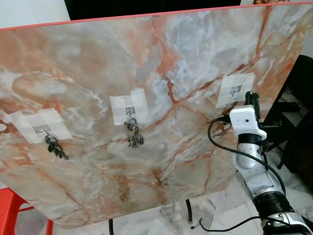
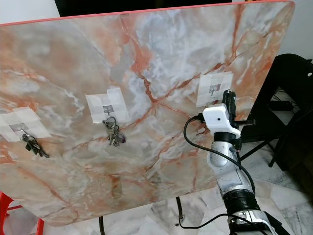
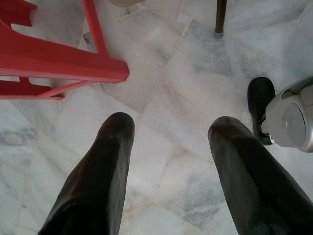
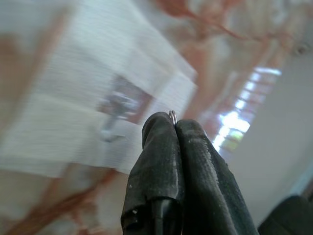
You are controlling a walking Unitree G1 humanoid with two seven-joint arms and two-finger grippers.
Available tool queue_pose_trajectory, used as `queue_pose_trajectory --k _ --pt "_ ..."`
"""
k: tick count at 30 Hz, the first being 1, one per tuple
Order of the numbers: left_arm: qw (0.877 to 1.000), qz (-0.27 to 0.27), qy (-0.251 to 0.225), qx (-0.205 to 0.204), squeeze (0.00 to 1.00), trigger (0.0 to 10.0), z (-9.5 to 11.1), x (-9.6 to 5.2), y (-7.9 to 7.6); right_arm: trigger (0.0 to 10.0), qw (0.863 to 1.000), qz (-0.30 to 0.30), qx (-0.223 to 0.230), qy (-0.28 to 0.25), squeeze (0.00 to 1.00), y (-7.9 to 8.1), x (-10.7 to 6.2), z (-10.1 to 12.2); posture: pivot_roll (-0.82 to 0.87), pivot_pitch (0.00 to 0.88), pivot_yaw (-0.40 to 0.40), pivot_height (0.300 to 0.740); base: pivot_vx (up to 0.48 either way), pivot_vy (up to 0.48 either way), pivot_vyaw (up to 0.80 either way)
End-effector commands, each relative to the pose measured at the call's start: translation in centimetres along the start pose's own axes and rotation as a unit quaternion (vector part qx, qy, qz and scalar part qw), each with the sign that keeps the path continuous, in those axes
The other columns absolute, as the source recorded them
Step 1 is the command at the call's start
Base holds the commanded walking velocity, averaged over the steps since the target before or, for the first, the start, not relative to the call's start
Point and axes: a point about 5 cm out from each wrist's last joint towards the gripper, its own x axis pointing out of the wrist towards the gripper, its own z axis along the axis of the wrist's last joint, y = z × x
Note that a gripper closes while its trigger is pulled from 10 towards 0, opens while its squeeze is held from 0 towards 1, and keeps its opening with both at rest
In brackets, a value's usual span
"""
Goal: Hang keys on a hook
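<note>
Marble board (image 1: 161, 63) carries 3 taped hooks (image 1: 235, 90), 2 with keys (image 1: 132, 133); right tool (image 4: 173, 122) pinches a key ring (image 4: 172, 115).

Right tool (image 4: 173, 122) pinched on a ring (image 4: 172, 115) just short of the bare right hook (image 1: 235, 90), marble board (image 1: 161, 58) behind, other hooks taken by keys (image 1: 132, 134), open air around.

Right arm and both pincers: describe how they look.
The right arm is silver metal with a black band lower down, a white boxy camera housing at the wrist, and black cables looping beside it. The right pincer has two long, matte black fingers; the left pincer has rounded black fingers.
</note>
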Motion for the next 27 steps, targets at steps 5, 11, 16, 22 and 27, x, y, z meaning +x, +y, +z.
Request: queue_pose_trajectory --k 5,11,16,22,27 --pt "1.000 0.004 0.011 -0.013 0.00 10.0 -0.7 -0.1 -0.2 10.0 1.000 0.002 -0.024 -0.015 0.00 0.2 -1.0 0.5 0.00 0.000 -0.008 0.740 0.000 0.000 0.00" --pt "1.000 0.005 0.013 -0.014 0.00 10.0 -0.9 -0.2 -0.2 10.0 0.999 0.028 -0.034 -0.008 0.00 1.0 -2.6 0.1 0.00 0.000 -0.011 0.740 0.000 0.000 0.00" --pt "1.000 0.006 0.012 -0.016 0.00 10.0 -1.0 -0.2 -0.1 10.0 0.999 0.024 -0.046 -0.002 0.00 0.9 -2.6 0.0 0.00 0.000 -0.011 0.740 0.000 0.000 0.00" --pt "1.000 0.006 0.012 -0.018 0.00 10.0 -1.0 -0.2 -0.2 10.0 0.999 0.017 -0.051 -0.004 0.00 0.5 -1.9 0.2 0.00 0.000 -0.012 0.740 0.000 0.000 0.00" --pt "1.000 0.006 0.013 -0.020 0.00 10.0 -1.0 -0.2 -0.2 10.0 0.998 -0.013 -0.065 -0.016 0.00 -0.1 -1.6 0.5 0.01 0.000 -0.012 0.740 0.000 0.000 0.00"
